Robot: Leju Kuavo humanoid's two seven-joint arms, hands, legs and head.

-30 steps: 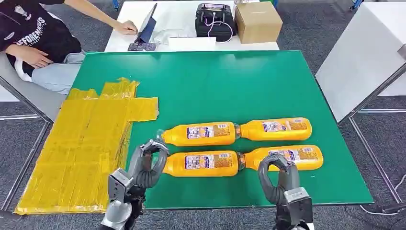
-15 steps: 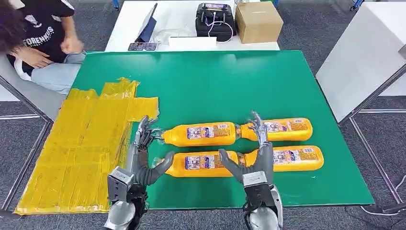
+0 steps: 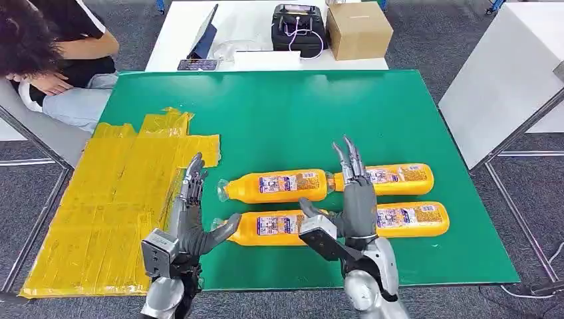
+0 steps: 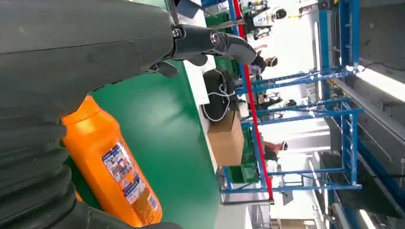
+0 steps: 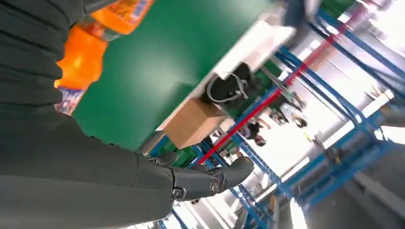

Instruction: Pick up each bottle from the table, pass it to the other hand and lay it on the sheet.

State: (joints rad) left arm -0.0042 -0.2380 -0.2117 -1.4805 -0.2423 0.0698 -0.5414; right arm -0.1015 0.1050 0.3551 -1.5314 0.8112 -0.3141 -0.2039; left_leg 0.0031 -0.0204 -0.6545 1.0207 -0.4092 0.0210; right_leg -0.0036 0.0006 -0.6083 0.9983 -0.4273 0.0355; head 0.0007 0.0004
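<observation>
Reaching is the step in hand, judged from the poses: both hands hover above the near row of bottles, nothing held.

Left hand [image 3: 193, 222]: fingers spread, holding nothing, over the green worktop [image 3: 279, 119] just beside the cap end of the near-left bottle [image 3: 282, 226]. Thumb points toward that bottle; contact cannot be told.

Right hand [image 3: 352, 203]: fingers straight and apart, holding nothing, raised over the spot where the near-left bottle's base meets the cap end of the near-right bottle [image 3: 406, 218].

Four orange bottles lie on their sides in two rows toward the worktop's near edge, right of centre. Behind the near pair lie the far-left bottle [image 3: 276, 185] and far-right bottle [image 3: 392, 178], set neck to base. All still on the worktop; none on the yellow sheet [image 3: 113, 199], which covers the worktop's left edge.

Advice for the grasp, a judgement only:
- Take one bottle at its labelled middle, not its neck, so it stays level.
- Rows sit close; come straight down so fingers do not nudge the far row and set it rolling.
- Round bodies, likely slippery; wrap fully before lifting.
- Keep the other hand spread and clear for the handover.

Far side: a cardboard box [image 3: 358, 30] on a white table, a seated person [image 3: 46, 46] by the far left corner.
</observation>
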